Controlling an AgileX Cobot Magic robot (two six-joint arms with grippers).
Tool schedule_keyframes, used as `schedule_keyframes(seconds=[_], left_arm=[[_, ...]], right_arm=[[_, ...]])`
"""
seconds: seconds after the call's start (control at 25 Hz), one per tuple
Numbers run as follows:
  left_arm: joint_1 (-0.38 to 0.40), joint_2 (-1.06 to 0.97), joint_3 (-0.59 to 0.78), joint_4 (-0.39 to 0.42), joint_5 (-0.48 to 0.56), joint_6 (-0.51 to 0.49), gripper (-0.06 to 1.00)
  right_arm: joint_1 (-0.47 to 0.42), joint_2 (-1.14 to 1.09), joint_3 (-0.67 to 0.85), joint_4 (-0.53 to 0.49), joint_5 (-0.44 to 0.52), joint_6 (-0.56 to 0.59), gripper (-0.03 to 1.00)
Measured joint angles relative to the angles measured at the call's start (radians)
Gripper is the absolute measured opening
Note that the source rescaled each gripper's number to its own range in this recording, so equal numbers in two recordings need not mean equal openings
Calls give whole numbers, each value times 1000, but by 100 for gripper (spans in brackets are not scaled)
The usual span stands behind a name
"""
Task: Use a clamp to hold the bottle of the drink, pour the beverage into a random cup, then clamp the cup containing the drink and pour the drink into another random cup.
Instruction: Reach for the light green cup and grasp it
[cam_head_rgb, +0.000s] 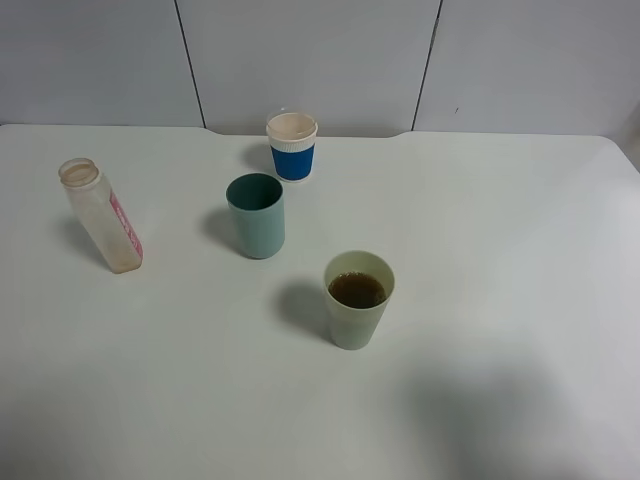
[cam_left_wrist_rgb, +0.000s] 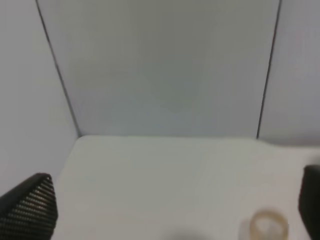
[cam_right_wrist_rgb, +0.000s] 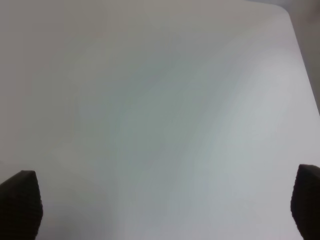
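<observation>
Left hand (cam_left_wrist_rgb: 175, 210) and right hand (cam_right_wrist_rgb: 165, 205) gape wide

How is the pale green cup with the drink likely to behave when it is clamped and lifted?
The pale green cup narrows toward its base, so a push may tip it. The brown drink lies uncovered, so tilting would likely spill it.

The left end effector (cam_left_wrist_rgb: 170, 207) and right end effector (cam_right_wrist_rgb: 164, 200) both hold their jaws spread wide, dark fingertips (cam_left_wrist_rgb: 32, 207) at opposite edges of each wrist view, gripping nothing.
</observation>
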Motion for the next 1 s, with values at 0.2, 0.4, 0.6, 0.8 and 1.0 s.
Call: schedule_keyframes(seconds=[0.2, 0.4, 0.6, 0.8, 1.0], left_arm=[[0, -104, -68, -47, 251, 41, 93], [0, -224, -77, -101, 365, 44, 93], [-1, -326, -78, -101, 456, 44, 93], [-1, -391, -49, -101, 504, 44, 93], [-1, -392, 34, -111, 532, 43, 93]], right_arm=[[0, 0, 0, 0, 0, 0, 100], [0, 0, 0, 0, 0, 0, 100], [0, 0, 0, 0, 0, 0, 100], [0, 0, 0, 0, 0, 0, 100], [0, 0, 0, 0, 0, 0, 100]])
